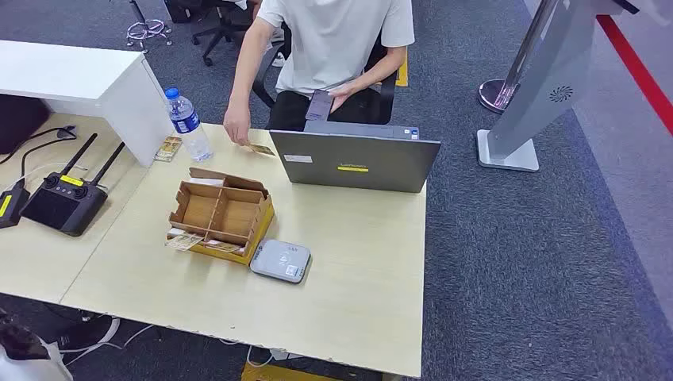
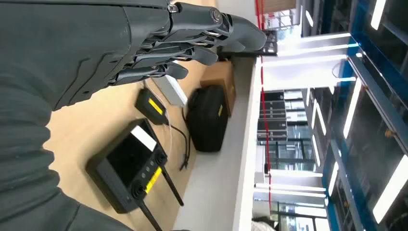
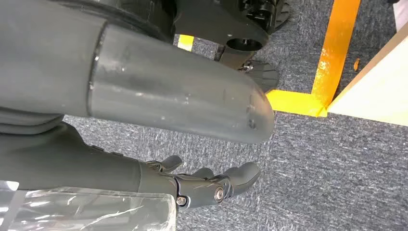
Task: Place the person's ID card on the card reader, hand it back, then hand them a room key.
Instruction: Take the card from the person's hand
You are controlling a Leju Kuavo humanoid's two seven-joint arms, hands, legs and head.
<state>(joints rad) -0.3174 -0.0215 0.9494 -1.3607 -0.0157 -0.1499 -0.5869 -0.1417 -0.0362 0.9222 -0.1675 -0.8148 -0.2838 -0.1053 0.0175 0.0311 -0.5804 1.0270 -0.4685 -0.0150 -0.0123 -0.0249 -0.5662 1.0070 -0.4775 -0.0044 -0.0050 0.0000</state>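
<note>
Across the table a seated person holds out an ID card (image 1: 258, 148) just above the far edge, to the left of the laptop. The grey-white card reader (image 1: 280, 260) lies flat near the table's middle front. Beside it stands a cardboard divider box (image 1: 221, 213) with room key cards (image 1: 184, 240) at its front lip. My left hand (image 2: 120, 43) hovers over the table's left part, its fingers (image 2: 202, 33) stretched out and holding nothing. My right hand (image 3: 120, 166) hangs over the carpet beside the table, fingers (image 3: 211, 185) loosely apart and empty.
An open grey laptop (image 1: 355, 159) stands at the far edge, its back toward me. A water bottle (image 1: 186, 123) stands left of it. A black remote controller (image 1: 63, 202) with antennas lies at the left. Yellow floor tape (image 3: 337, 53) runs by the table corner (image 3: 380, 96).
</note>
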